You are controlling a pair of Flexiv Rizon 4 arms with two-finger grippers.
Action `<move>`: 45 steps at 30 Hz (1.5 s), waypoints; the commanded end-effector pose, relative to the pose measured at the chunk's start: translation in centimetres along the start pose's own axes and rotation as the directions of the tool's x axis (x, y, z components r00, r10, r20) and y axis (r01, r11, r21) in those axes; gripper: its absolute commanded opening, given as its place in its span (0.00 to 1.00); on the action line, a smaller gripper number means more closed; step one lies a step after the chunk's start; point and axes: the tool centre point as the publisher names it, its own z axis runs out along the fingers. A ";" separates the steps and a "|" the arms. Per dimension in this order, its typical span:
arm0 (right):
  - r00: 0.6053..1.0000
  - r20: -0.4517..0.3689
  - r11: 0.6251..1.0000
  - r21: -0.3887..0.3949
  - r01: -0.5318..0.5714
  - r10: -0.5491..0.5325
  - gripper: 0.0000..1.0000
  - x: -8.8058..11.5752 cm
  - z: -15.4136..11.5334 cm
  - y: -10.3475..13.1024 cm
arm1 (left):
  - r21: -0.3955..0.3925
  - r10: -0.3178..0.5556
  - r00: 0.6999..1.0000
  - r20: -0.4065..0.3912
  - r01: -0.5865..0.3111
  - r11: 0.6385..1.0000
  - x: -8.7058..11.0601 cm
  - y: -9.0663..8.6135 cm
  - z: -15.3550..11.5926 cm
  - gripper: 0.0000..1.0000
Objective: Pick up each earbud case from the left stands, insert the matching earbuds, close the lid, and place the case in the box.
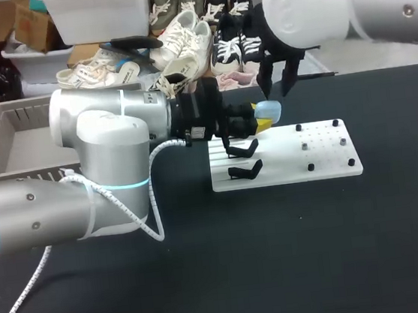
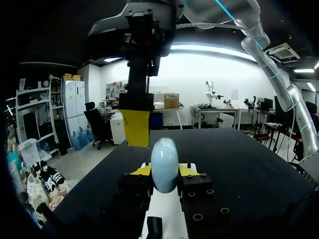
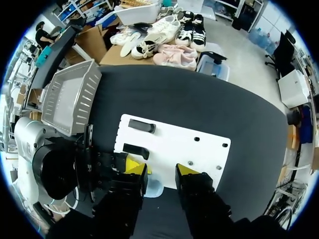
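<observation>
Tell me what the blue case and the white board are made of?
The case looks like smooth plastic, pale blue with a soft sheen on its rounded top. The board looks like hard white plastic, flat and matte, with neat holes; painted metal is possible too.

Stock on the desk (image 1: 305, 266), counted by kind:

- Robot arms: two, one entering from each side.
- Claws: two, the left claw (image 2: 164, 171) and the right claw (image 3: 162, 169), with two yellow-tipped fingers apiece, four in all.
- Earbud case (image 1: 268, 110), pale blue: one.
- White board (image 1: 286, 172), towards the desk's far edge: one.
- Black stands on the board's left part: three, the far stand (image 1: 243, 149), the middle stand and the near stand (image 1: 245, 170).
- Small pegs (image 1: 311, 167) on the board's right part: six, in two lines of three.
- Grey slatted basket (image 1: 8, 119) at the desk's left edge: one.
</observation>
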 end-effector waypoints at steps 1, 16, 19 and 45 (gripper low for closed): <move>0.993 0.117 1.000 -0.018 -0.009 0.011 0.35 2.1 -1.8 -0.3 | -0.004 0.001 1.000 0.001 -0.001 1.000 0.0 -0.2 -0.1 0.00; 0.924 0.134 0.927 -0.173 -0.334 0.358 0.36 11.0 -0.9 -7.9 | -0.082 0.027 0.999 0.039 -0.023 0.996 -0.7 1.8 -3.4 0.00; 0.909 0.085 0.905 -0.165 -0.392 0.409 0.36 12.7 0.6 -8.9 | -0.162 0.038 0.999 0.034 -0.032 0.986 -0.9 3.4 -6.9 0.00; 0.813 -0.002 0.804 -0.146 -0.576 0.582 0.35 15.5 2.1 -8.7 | -0.551 -0.090 0.976 -0.200 -0.036 0.833 6.3 8.2 -26.2 0.00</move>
